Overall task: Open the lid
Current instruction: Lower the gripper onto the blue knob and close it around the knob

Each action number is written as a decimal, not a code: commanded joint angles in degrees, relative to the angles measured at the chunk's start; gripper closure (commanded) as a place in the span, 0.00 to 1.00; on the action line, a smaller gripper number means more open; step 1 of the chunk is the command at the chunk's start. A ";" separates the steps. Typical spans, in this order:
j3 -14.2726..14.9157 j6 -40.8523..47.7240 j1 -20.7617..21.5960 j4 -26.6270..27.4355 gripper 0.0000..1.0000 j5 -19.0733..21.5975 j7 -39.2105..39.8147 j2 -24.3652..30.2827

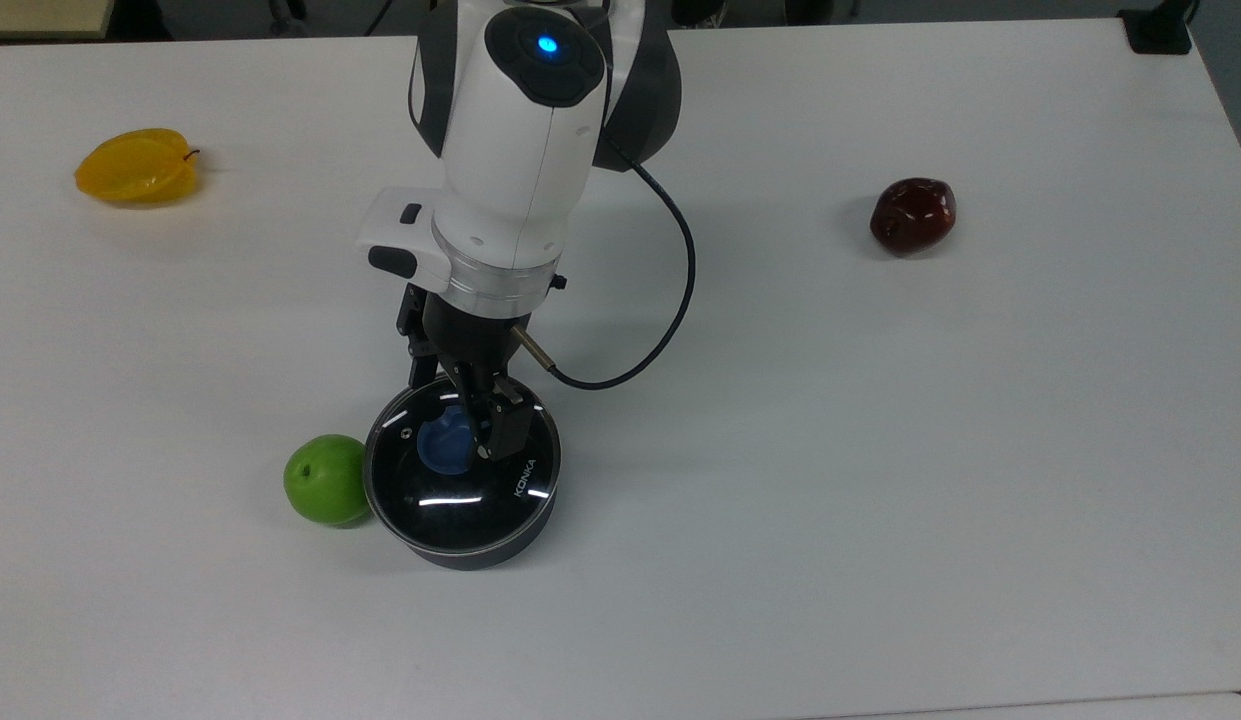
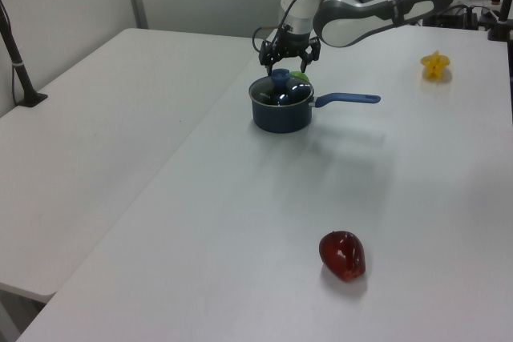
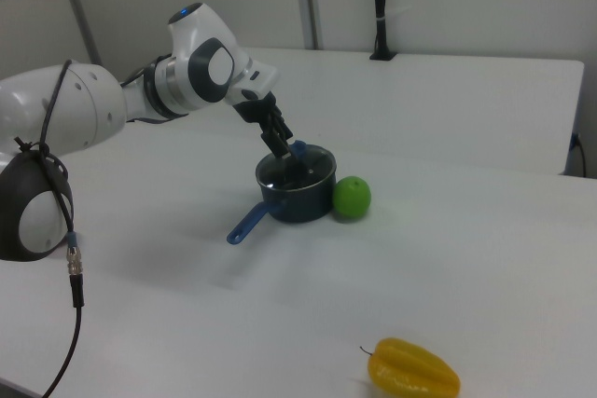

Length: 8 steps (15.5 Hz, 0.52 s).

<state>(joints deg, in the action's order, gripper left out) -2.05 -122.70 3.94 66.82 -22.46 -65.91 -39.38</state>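
Round clear glass lid (image 1: 462,468) with blue knob (image 2: 279,76) sitting flat on dark pot (image 2: 280,113), mid worktop (image 1: 880,450). Pincer (image 1: 467,428) fingers apart, hanging over knob, ready to grab.

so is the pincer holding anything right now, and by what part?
Nothing held. The open pincer hangs just above the lid's blue knob; the lid sits on the saucepan.

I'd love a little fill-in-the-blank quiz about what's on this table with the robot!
1. The lid has a knob coloured ____.
2. The fruit touching the saucepan is coloured ____.
3. The lid rests on the ____.
4. The gripper hovers over the lid's ____.

Missing words: blue; green; saucepan; knob
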 commanded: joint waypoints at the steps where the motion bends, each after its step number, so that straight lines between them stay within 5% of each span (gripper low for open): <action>1: 0.99 -1.48 0.81 0.24 0.04 -2.85 -1.85 -0.17; 8: 0.99 -4.03 0.90 0.24 0.05 -3.91 -1.85 -1.49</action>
<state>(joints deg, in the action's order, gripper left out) -2.02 -125.08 4.00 66.83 -24.85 -66.32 -40.50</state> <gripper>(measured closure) 0.048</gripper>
